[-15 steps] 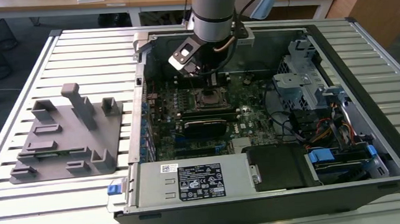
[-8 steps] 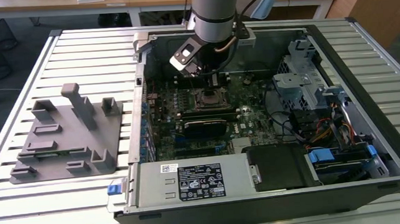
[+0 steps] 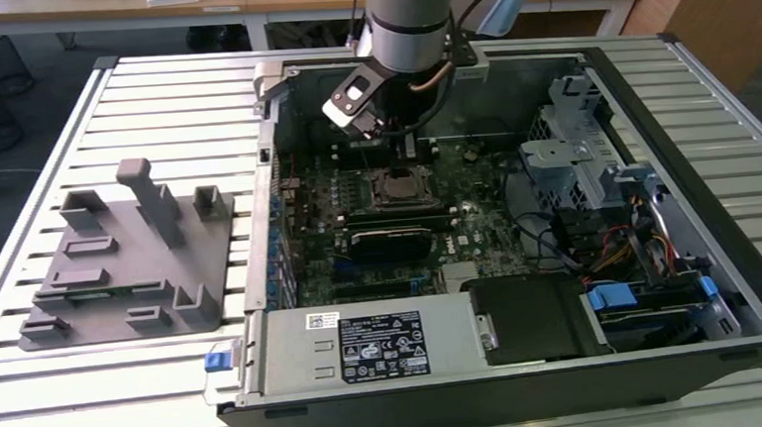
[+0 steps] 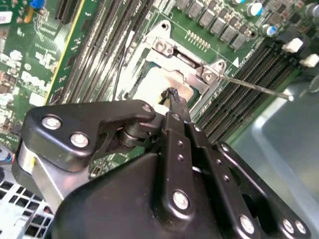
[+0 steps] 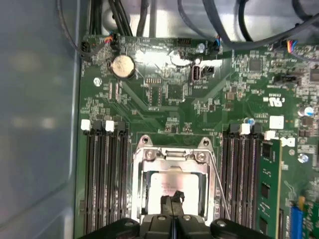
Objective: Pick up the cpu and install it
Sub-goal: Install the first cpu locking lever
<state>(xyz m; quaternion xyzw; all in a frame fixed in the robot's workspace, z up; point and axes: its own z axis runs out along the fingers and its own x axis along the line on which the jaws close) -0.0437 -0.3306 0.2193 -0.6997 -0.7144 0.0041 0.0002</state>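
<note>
Closest to you, your black two-finger gripper (image 5: 172, 199) has its fingers pinched together, tips low over the small square silver-topped cpu (image 5: 185, 185). That cpu lies flat, face up, directly under the tips inside the silver metal socket frame (image 5: 142, 157). Its edges run parallel to the frame, with no long axis evident. Black memory slots (image 5: 102, 179) flank it on the green motherboard (image 5: 164, 107).

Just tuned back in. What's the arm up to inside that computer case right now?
The arm hangs over the open computer case, above the motherboard's socket. In both wrist views the gripper has its fingertips closed together right over the cpu, which lies inside the socket frame, with the thin lever alongside. The tips are not clamped around the chip. I cannot tell if they touch its top.
</note>
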